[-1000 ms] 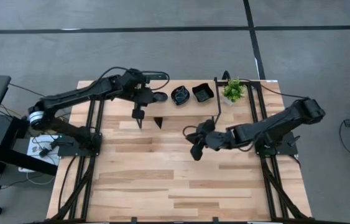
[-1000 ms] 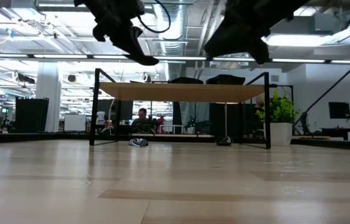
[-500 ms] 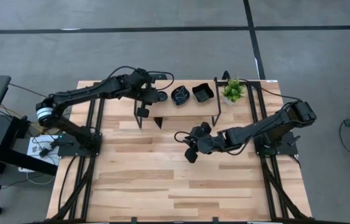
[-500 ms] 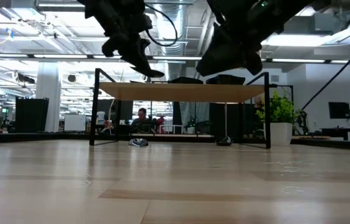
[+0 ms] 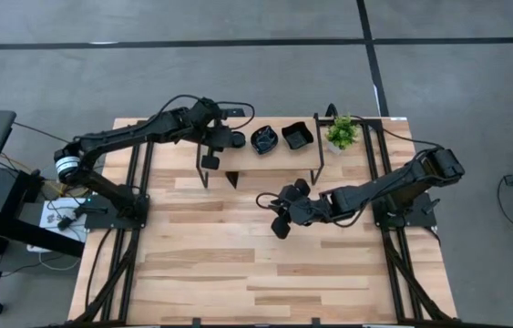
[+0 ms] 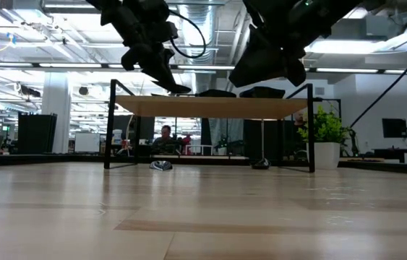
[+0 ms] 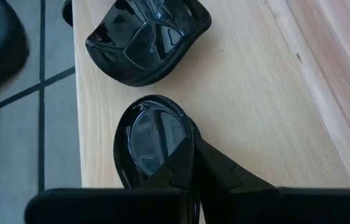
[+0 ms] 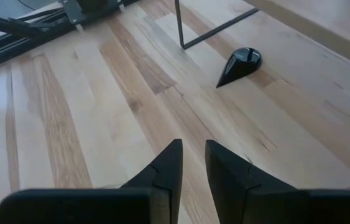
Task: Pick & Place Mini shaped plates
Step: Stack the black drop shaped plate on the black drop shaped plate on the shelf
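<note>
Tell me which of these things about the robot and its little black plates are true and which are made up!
1. The left gripper is pinching an oval plate over the raised shelf. True.
2. The right gripper is carrying a plate. False: nothing sits between its jaws, which stand slightly apart above the table.
3. A teardrop plate lies on the table near a shelf leg. True.
4. The potted plant stands at the left end of the shelf. False: it stands by the right end.
5. Other black plates, such as the scalloped plate and the square plate, rest on the shelf. True.
</note>
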`<state>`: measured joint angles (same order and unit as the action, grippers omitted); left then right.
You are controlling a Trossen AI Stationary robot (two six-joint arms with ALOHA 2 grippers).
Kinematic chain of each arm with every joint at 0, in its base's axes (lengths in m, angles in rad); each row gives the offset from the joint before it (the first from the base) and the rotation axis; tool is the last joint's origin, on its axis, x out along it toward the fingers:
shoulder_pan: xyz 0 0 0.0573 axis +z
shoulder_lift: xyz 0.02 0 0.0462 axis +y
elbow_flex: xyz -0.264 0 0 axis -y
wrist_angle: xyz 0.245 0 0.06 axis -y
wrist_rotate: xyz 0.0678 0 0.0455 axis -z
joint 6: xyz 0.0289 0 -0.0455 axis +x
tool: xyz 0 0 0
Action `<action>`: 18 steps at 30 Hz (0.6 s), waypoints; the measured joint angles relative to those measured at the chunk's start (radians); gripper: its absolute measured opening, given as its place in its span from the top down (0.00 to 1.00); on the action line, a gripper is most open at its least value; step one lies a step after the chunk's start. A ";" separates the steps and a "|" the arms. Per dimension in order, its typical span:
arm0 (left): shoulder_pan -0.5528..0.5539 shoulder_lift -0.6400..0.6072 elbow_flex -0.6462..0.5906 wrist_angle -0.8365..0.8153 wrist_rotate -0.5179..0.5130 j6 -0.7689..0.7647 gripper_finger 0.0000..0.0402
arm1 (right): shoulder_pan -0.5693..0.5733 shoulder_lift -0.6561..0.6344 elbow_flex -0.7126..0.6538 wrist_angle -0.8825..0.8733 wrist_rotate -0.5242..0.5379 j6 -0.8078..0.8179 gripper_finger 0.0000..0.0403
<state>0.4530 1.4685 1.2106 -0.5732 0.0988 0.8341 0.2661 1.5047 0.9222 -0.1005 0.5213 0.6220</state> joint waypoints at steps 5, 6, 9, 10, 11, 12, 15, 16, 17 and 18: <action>0.000 0.000 0.000 0.003 0.000 0.000 0.93 | 0.000 0.000 0.000 0.000 0.000 0.000 0.84; 0.000 0.000 0.000 0.005 0.000 0.000 0.92 | 0.000 0.000 0.000 0.000 0.000 0.000 0.84; 0.000 0.000 0.000 0.006 0.000 0.000 0.90 | 0.000 0.000 0.000 0.000 0.000 0.000 0.84; 0.000 0.000 0.000 0.007 0.000 0.000 0.90 | 0.000 0.000 0.000 0.000 0.000 0.000 0.84; 0.000 0.000 0.000 0.008 -0.001 0.000 0.90 | 0.000 0.000 0.000 0.000 0.000 0.000 0.84; 0.000 0.000 0.000 0.011 -0.002 0.000 0.90 | 0.000 0.000 0.000 0.000 0.000 0.000 0.84; 0.000 0.000 0.000 0.013 -0.032 0.000 0.89 | 0.000 0.000 0.000 0.000 0.000 0.000 0.84; 0.001 0.000 0.000 0.013 -0.039 0.000 0.89 | 0.000 0.000 0.000 0.000 0.000 0.000 0.84; 0.000 0.000 0.000 0.014 -0.040 0.000 0.89 | 0.000 0.000 0.000 0.000 0.000 0.000 0.84; 0.001 0.000 0.000 0.014 -0.045 0.000 0.89 | 0.000 0.000 0.000 0.000 0.000 0.000 0.84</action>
<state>0.4538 1.4681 1.2106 -0.5594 0.0534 0.8341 0.2661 1.5047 0.9222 -0.1005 0.5213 0.6220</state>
